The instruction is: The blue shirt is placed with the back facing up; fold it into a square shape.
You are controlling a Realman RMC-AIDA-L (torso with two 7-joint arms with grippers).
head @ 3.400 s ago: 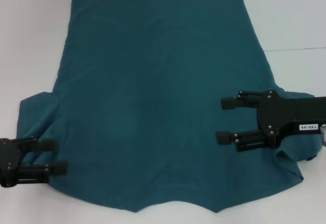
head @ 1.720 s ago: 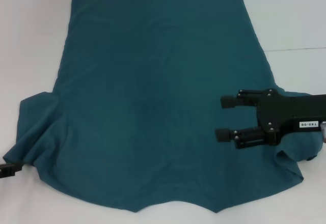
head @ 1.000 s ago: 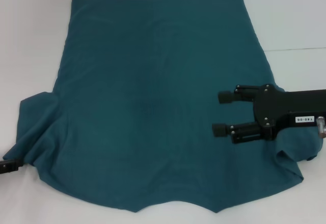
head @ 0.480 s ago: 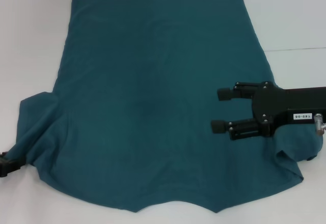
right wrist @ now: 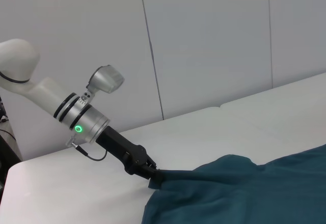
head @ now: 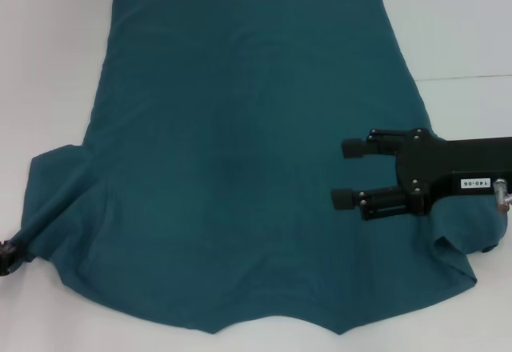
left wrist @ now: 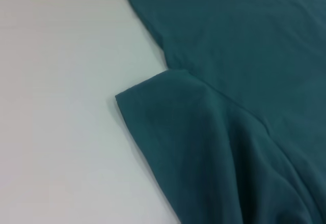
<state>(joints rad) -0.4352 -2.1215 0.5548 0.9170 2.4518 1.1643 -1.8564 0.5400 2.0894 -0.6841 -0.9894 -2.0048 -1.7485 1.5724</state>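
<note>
On the white table (head: 56,64), the left gripper (head: 8,256) pinches the blue shirt (head: 240,160) by its left sleeve (left wrist: 168,117); the right gripper (head: 346,173) hovers released near the right sleeve.

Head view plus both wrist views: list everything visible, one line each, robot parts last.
blue shirt: one, dark teal-blue, spread flat with its plain side up, covering most of the table, sleeves toward the robot.
table: one, white, under the shirt; a thin seam line runs across its far right part.
wall: pale grey panels behind the table, right wrist view only.
left gripper: one, black, at the tip of the left sleeve by the table's left edge, shut on the cloth.
right gripper: one, black, open, over the shirt near the right sleeve.
</note>
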